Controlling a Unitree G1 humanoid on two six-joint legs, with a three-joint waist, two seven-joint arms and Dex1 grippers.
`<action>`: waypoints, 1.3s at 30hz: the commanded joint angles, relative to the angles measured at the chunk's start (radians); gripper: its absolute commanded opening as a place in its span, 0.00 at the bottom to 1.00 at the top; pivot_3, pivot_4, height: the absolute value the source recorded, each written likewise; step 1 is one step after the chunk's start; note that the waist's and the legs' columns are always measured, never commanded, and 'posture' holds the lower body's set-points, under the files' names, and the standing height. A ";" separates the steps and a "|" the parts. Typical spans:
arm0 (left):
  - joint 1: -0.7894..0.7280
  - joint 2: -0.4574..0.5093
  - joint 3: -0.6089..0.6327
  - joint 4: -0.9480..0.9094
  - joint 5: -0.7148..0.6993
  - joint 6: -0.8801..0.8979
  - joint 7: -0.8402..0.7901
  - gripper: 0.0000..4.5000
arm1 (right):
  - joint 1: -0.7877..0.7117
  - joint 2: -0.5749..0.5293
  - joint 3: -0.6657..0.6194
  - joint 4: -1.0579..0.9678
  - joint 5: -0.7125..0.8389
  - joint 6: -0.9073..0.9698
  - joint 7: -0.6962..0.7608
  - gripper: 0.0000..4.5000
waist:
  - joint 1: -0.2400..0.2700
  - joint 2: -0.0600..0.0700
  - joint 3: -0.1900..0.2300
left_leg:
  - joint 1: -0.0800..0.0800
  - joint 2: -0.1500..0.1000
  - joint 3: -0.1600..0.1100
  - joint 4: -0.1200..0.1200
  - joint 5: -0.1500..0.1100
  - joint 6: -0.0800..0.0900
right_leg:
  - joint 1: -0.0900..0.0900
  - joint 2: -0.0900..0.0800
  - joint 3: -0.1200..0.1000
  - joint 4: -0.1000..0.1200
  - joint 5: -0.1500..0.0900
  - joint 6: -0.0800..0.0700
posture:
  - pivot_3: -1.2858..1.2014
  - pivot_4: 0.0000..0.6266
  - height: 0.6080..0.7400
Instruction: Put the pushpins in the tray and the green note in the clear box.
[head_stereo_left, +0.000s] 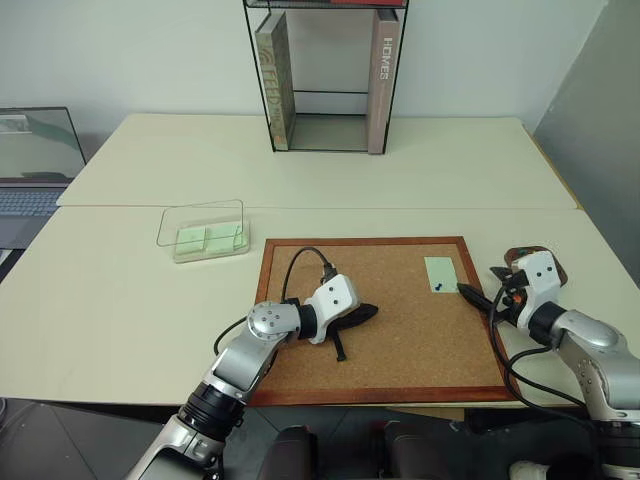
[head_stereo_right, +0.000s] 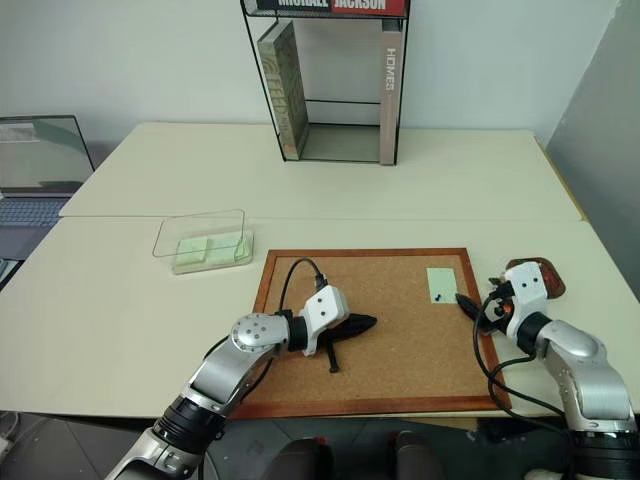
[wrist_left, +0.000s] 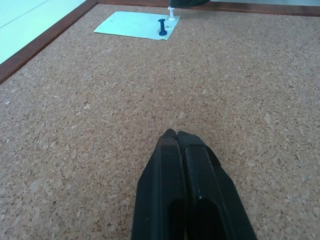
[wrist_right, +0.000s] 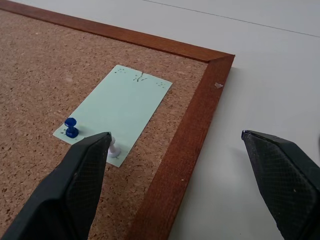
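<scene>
Fingers of the right gripper are spread wide at the corkboard's right edge, nearing the green note pinned there by blue and white pins; left fingers are clenched, empty. Risk: straddling the frame, missing the white pin.
</scene>
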 joint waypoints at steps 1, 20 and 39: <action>0.033 0.015 -0.047 0.048 0.038 0.019 -0.015 0.00 | -0.002 -0.002 -0.001 -0.025 -0.001 -0.024 0.015 0.99 | 0.000 0.000 0.000 | 0.000 0.000 0.000 0.000 0.000 0.000 | 0.000 0.000 0.000 0.000 0.000 0.000 | 0.52 0.24 1.00; 0.034 0.021 -0.048 0.043 0.041 0.019 -0.019 0.00 | -0.004 0.018 0.028 -0.013 -0.029 -0.023 0.004 0.51 | 0.000 0.000 0.000 | 0.000 0.000 0.000 0.000 0.000 0.000 | 0.000 0.000 0.000 0.000 0.000 0.000 | 0.52 0.24 1.00; 0.050 0.035 -0.058 0.037 0.045 0.019 -0.027 0.00 | 0.057 0.038 0.015 -0.132 -0.012 -0.080 0.006 0.02 | 0.001 -0.001 0.000 | 0.000 0.000 0.000 -0.001 0.000 0.000 | 0.000 0.000 0.000 0.000 0.000 0.000 | 0.52 0.24 1.00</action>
